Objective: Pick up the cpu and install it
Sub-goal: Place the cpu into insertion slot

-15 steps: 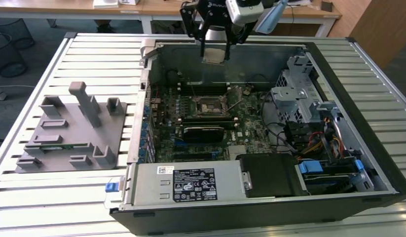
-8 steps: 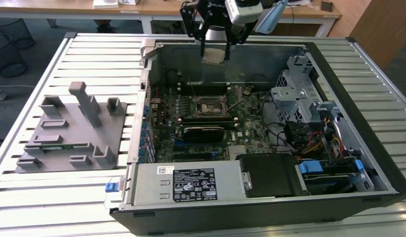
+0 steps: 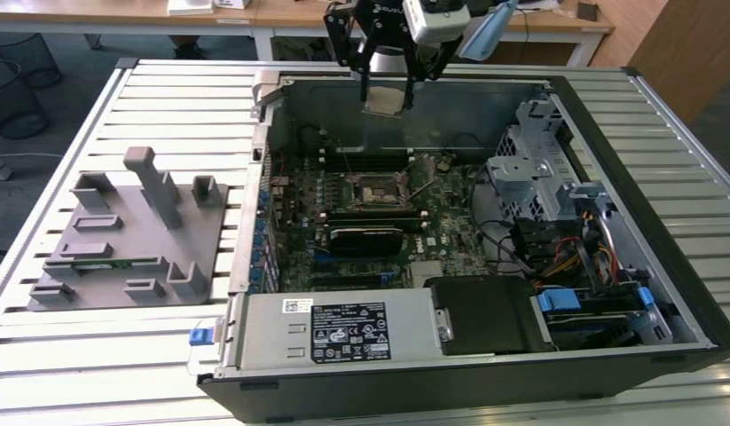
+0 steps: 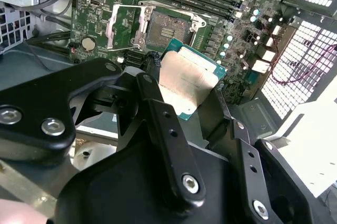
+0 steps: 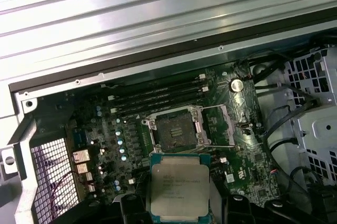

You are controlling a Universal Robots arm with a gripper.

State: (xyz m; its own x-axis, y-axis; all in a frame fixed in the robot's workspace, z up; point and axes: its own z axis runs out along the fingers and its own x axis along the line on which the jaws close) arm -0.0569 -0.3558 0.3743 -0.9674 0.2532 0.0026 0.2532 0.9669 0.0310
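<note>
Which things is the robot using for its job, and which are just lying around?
For the job: the cpu, gripped in the pincer; the open socket on the green board.
Just lying about: the grey holder block; the power supply box; the coloured wires.

The computer case (image 3: 459, 377) lies open on the surface (image 3: 140, 98), occupying the centre and right of the exterior view. A fixture block (image 3: 116, 240) rests on the surface to the case's left, apart from it. Inside the case, the motherboard (image 3: 296, 253) lies on the floor, with the socket (image 3: 373, 193) near its centre. The power supply (image 3: 329, 328) occupies the lower edge and the drive cage (image 3: 542, 169) the right side. At upper centre, the pincer (image 3: 386, 99) grips the cpu (image 3: 385, 96) above the case, clear of the socket.
</note>
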